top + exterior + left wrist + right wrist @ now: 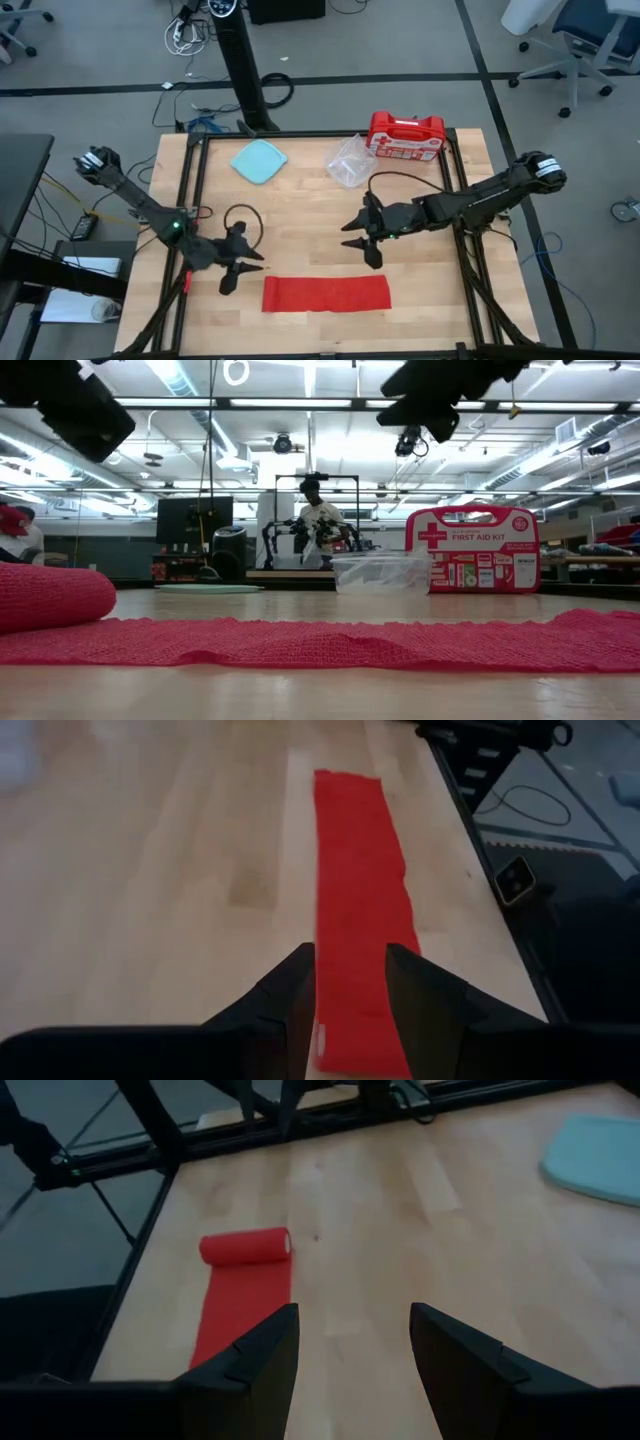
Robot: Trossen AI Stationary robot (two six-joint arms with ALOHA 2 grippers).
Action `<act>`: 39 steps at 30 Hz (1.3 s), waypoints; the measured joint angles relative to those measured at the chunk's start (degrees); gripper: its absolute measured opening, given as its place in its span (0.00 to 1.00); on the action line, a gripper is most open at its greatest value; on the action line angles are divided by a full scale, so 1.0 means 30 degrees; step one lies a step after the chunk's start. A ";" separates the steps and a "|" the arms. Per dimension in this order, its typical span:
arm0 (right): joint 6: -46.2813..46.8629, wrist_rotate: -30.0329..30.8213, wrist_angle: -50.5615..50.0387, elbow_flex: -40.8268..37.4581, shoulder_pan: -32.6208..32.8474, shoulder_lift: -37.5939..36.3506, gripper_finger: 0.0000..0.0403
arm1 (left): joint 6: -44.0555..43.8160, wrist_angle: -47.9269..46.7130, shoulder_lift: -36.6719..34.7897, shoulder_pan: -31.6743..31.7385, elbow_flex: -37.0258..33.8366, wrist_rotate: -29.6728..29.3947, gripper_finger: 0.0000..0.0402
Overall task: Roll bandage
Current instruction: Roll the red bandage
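The red bandage (327, 294) lies flat on the wooden table near its front edge, stretched left to right. Its left end is rolled into a short cylinder (245, 1247), which also shows in the low view (45, 596). My left gripper (244, 270) is open above the table just left of and behind the rolled end. In its wrist view (350, 985) the strip (358, 880) runs away between the fingers. My right gripper (362, 248) is open above the table behind the strip's right half. Its wrist view (352, 1345) looks toward the roll.
A red first-aid case (405, 136) stands at the back right, with a clear plastic container (351, 160) in front of it and a teal lid (259, 160) to its left. Black frame rails (190, 190) run along the table's sides. A person (318, 520) stands far behind.
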 joint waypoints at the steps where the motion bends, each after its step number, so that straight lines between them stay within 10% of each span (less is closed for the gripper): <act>1: 0.0086 0.0012 -0.0048 0.0134 0.0083 0.0173 0.47 | -0.0132 0.0063 0.0366 -0.0175 0.0000 -0.0007 0.32; 25: 0.3513 -0.1858 0.1373 0.0712 0.1184 0.5786 0.47 | -0.2593 -0.4051 0.6090 -0.0492 0.3745 0.2191 0.32; 39: 0.0165 -0.3216 -0.0385 0.2642 0.2662 0.7581 0.48 | -0.1754 -0.2406 0.8316 -0.1316 0.3752 0.3046 0.32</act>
